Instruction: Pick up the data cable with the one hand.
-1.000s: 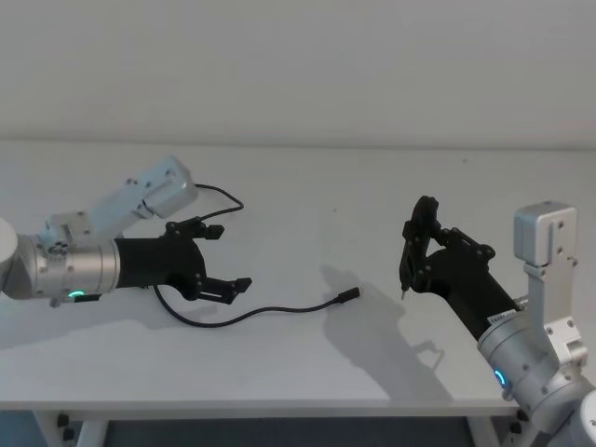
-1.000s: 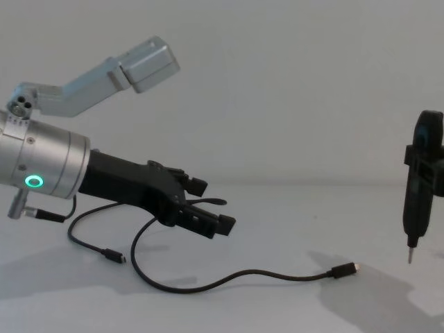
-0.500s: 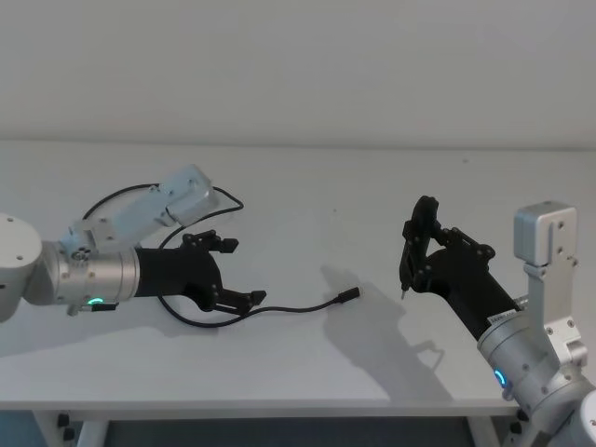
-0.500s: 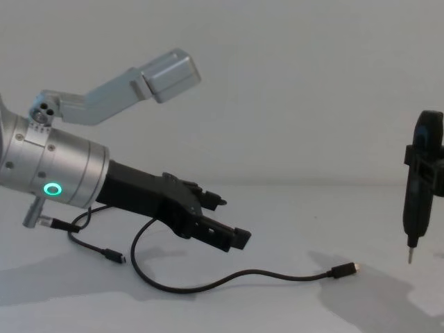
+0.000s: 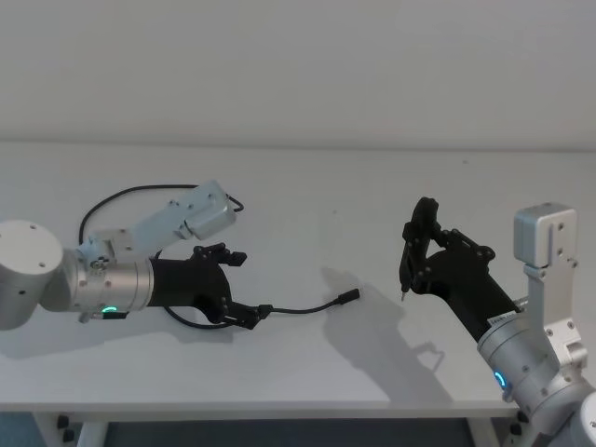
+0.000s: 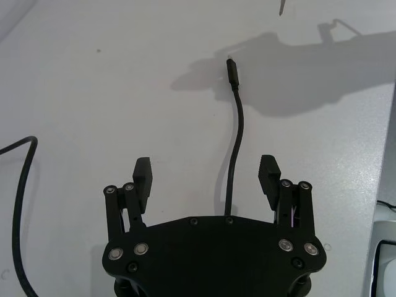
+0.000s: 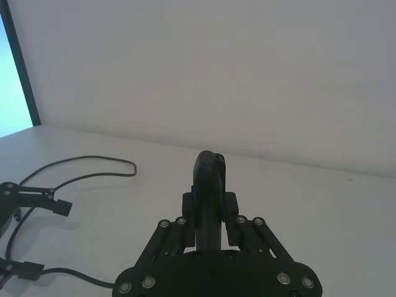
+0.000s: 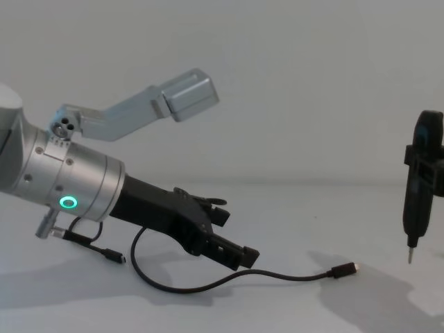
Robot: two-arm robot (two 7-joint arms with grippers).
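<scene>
- Head view: left gripper (image 5: 240, 284) is low over the counter (image 5: 307, 186), left of centre, with its fingers spread.
- Cable (image 5: 298, 308) lies flat on the counter. One plug (image 5: 349, 296) points toward the middle. The cord runs left from it and passes under the left gripper, where that stretch is hidden.
- The far part of the cable arcs behind the left arm. Where it joins the near part is covered by the arm.
- Left wrist view: the cable (image 6: 235, 136) runs straight between the two fingers (image 6: 143, 176) and touches neither. It vanishes under the palm.
- Whether the fingertips touch the counter: cannot tell.
- Chest view: left gripper (image 8: 232, 236) slopes down just above the cable (image 8: 277, 276). The silver-tipped plug (image 8: 345, 270) lies to its right. The other plug (image 8: 114, 257) lies below the silver wrist, and the cord behind it is partly hidden.
- Right gripper (image 5: 419, 244) is held above the counter, well apart from the cable. Its fingers are pressed onto a narrow black tool (image 5: 407, 270), tip down.
- In the chest view this tool (image 8: 415, 201) is at the right edge, and the gripper holding it is cut off.
- Right wrist view: the tool (image 7: 209, 179) stands between the closed fingers (image 7: 187, 202).
</scene>
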